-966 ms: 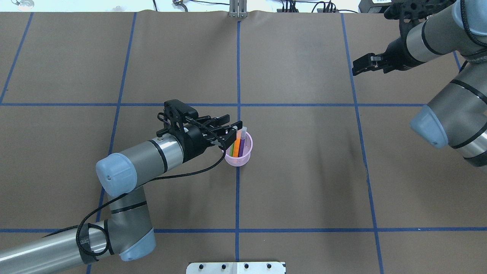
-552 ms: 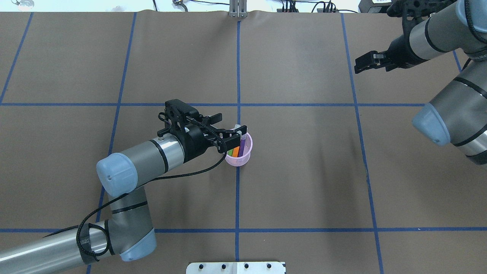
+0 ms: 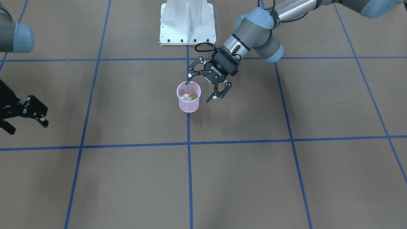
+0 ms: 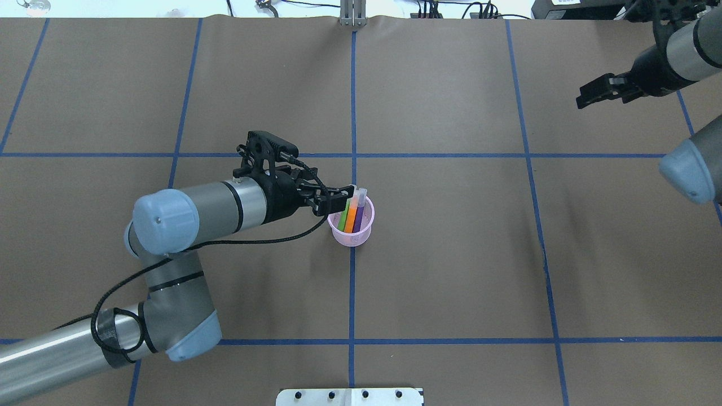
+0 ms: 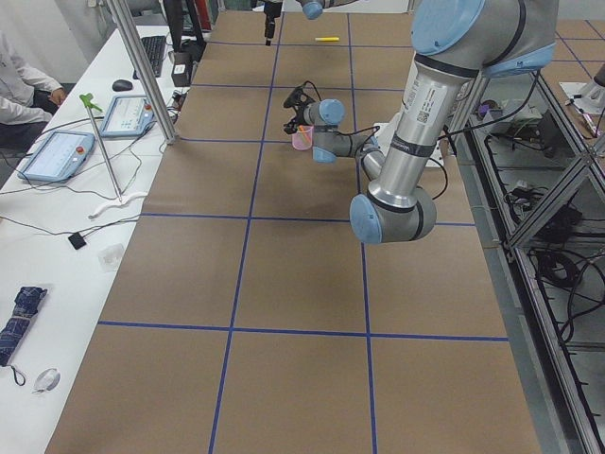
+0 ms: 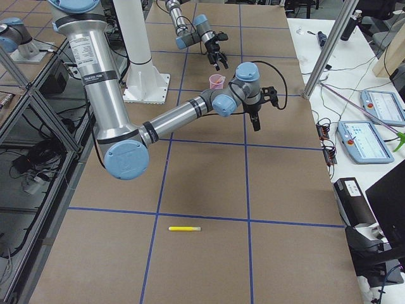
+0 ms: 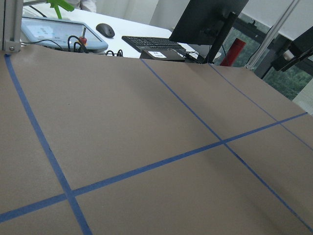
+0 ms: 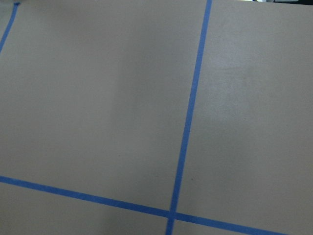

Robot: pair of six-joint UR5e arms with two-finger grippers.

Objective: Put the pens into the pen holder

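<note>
The pink mesh pen holder (image 4: 353,232) (image 3: 189,103) stands upright near the middle of the table. The green pen (image 4: 344,215), the orange pen (image 4: 352,215) and the purple pen (image 4: 359,216) stand inside it, with their pale cap ends up (image 3: 187,96). My left gripper (image 4: 337,199) (image 3: 198,92) is open and empty. It hovers just above and beside the holder's rim, on its left side. My right gripper (image 4: 586,99) (image 3: 28,124) is open and empty, far off at the table's right. The holder also shows in the exterior left view (image 5: 302,139) and the exterior right view (image 6: 216,81).
A yellow marker (image 6: 185,228) (image 5: 327,39) lies alone on the table far toward the robot's right end. The white arm mount (image 3: 187,22) (image 4: 350,396) sits at the robot's edge. Blue tape lines grid the brown table cover. Monitors and keyboards lie beyond the far edge.
My left gripper has drawn back a little from over the holder, leaving the three pens standing in it. My right gripper has moved further right, away from the centre.
</note>
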